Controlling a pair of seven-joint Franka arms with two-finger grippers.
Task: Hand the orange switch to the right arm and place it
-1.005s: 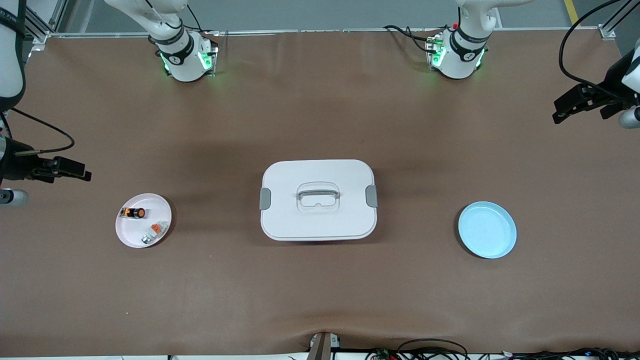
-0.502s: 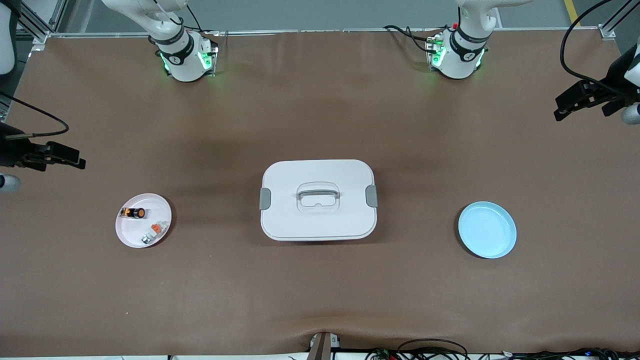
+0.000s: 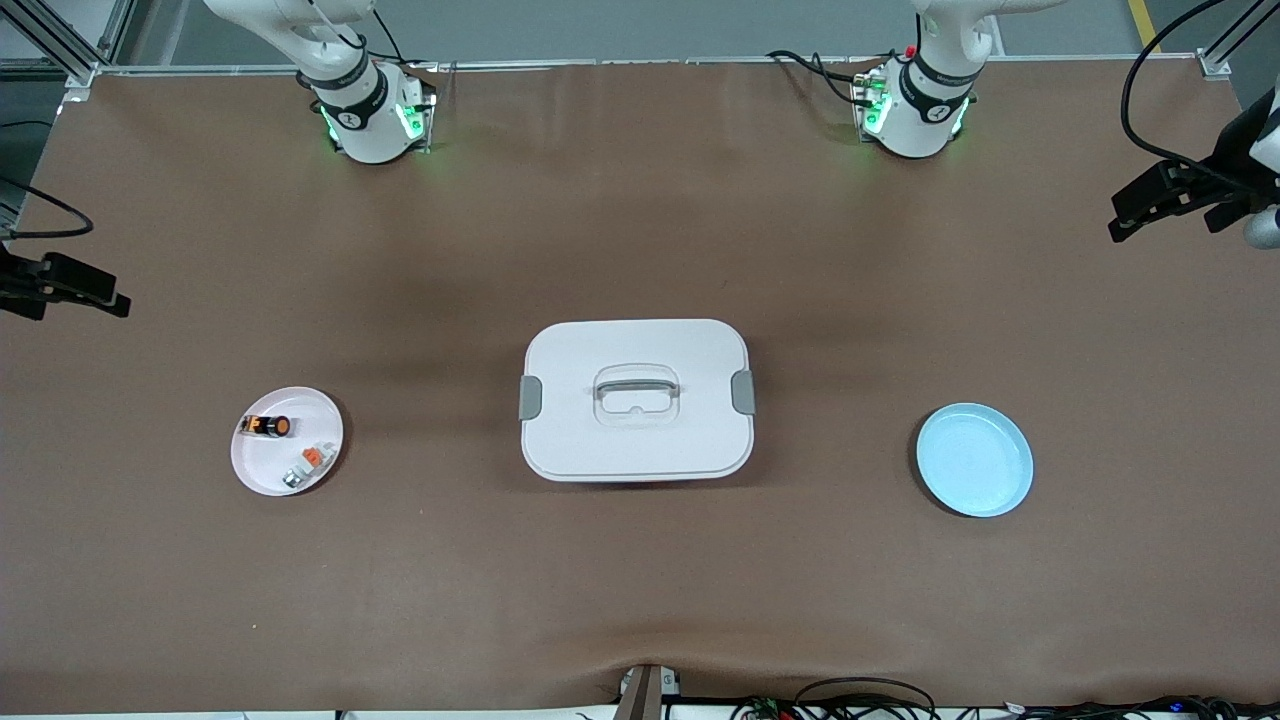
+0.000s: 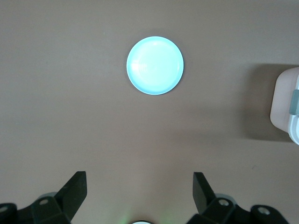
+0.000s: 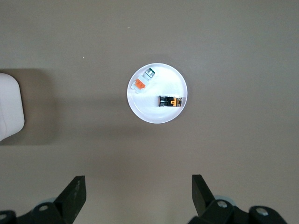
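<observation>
The orange switch [image 3: 268, 426] lies on its side on a small white plate [image 3: 262, 470] toward the right arm's end of the table; it also shows in the right wrist view [image 5: 170, 101]. A small white-grey part with an orange piece [image 3: 308, 463] lies beside it on the same plate. My right gripper [image 3: 95, 290] is open and empty, high over the table's edge at the right arm's end. My left gripper [image 3: 1135, 215] is open and empty, high over the table's edge at the left arm's end.
A white lidded box with a grey handle [image 3: 636, 399] sits at the table's middle. A light blue plate [image 3: 974, 459] lies bare toward the left arm's end; it also shows in the left wrist view [image 4: 155, 65]. Cables lie at the table's front edge.
My right gripper has drawn back toward the table's edge and away from the white plate. My left gripper has stayed about where it was. The switch has not moved.
</observation>
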